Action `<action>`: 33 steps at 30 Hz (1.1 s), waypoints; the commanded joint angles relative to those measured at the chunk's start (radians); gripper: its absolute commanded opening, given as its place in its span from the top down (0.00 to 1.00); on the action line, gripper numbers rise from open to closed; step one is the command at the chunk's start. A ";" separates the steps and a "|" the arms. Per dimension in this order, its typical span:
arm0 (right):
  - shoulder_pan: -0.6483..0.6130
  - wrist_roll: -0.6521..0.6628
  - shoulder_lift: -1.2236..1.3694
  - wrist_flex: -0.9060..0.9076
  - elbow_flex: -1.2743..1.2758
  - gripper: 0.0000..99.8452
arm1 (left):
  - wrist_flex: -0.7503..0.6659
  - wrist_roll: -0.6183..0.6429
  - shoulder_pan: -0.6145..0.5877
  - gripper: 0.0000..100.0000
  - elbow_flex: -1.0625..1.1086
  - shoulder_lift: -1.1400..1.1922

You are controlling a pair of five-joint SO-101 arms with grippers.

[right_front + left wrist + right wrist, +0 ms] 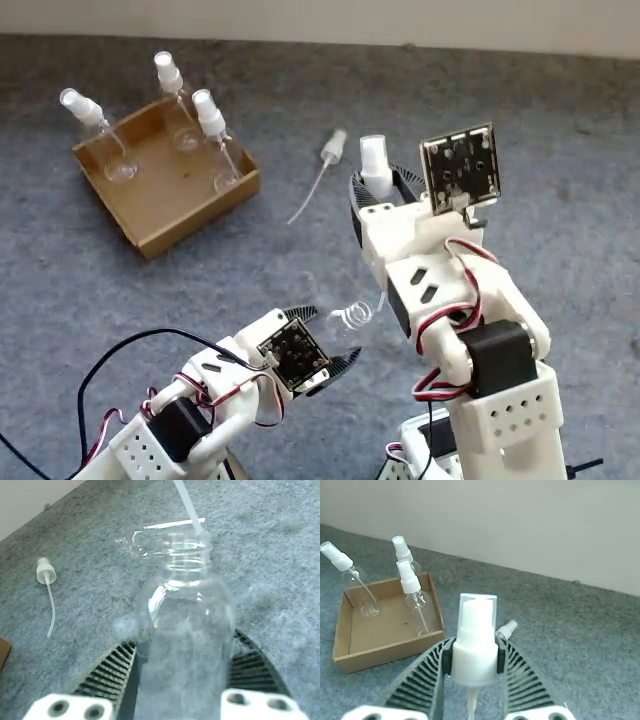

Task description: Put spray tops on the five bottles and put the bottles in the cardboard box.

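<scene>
My left jaws pinch an open bottle (182,645); my right jaws pinch a spray top (475,630), tube at its mouth. Beyond lie a second bottle (147,539), a loose top (44,572) and the cardboard box (385,652).

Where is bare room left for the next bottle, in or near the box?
The cardboard box has bare floor toward its near corner; three capped bottles stand along the far side. Carpet before the box is free. Crowded: around the loose spray top.

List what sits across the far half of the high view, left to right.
cardboard box with three capped bottles inside → loose spray top lying on the carpet → held spray top in the right end effector
</scene>
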 commanded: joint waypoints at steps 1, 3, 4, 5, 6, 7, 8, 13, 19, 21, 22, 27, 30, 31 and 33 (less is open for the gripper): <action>-0.010 -0.014 -0.058 -0.038 0.008 0.99 | -0.025 0.015 0.010 0.91 0.021 -0.008; -0.010 -0.014 -0.067 -0.038 0.007 0.99 | -0.025 0.015 0.010 0.91 0.021 -0.008; -0.010 -0.014 -0.067 -0.038 0.005 0.99 | -0.025 0.015 0.010 0.91 0.021 -0.008; -0.010 -0.014 -0.068 -0.038 0.002 0.99 | -0.025 0.015 0.010 0.91 0.021 -0.008; -0.012 -0.014 -0.071 -0.038 -0.004 0.99 | -0.025 0.015 0.010 0.91 0.021 -0.008; -0.013 -0.014 -0.074 -0.038 -0.013 0.99 | -0.025 0.015 0.010 0.91 0.021 -0.008; -0.024 -0.014 -0.077 -0.038 -0.021 0.99 | -0.025 0.015 0.010 0.91 0.021 -0.008; -0.104 -0.014 -0.116 -0.036 -0.022 0.99 | -0.025 0.015 0.010 0.91 0.021 -0.008; -0.120 -0.014 -0.163 -0.036 -0.015 0.99 | -0.025 0.015 0.010 0.91 0.021 -0.008; -0.120 -0.014 -0.173 -0.036 -0.013 0.99 | -0.025 0.015 0.008 0.91 0.021 -0.008; -0.120 -0.014 -0.174 -0.036 -0.010 0.99 | -0.025 0.015 0.008 0.91 0.021 -0.008; -0.120 -0.014 -0.176 -0.036 0.051 0.99 | -0.058 0.015 -0.048 0.91 0.021 -0.008; -0.120 -0.014 -0.176 -0.036 0.099 0.99 | -0.086 0.015 -0.082 0.91 0.021 -0.008; -0.120 -0.014 -0.176 -0.036 0.110 0.99 | -0.087 0.015 -0.082 0.91 0.021 -0.008; -0.120 -0.014 -0.176 -0.036 0.122 0.99 | -0.087 0.015 -0.082 0.91 0.021 -0.008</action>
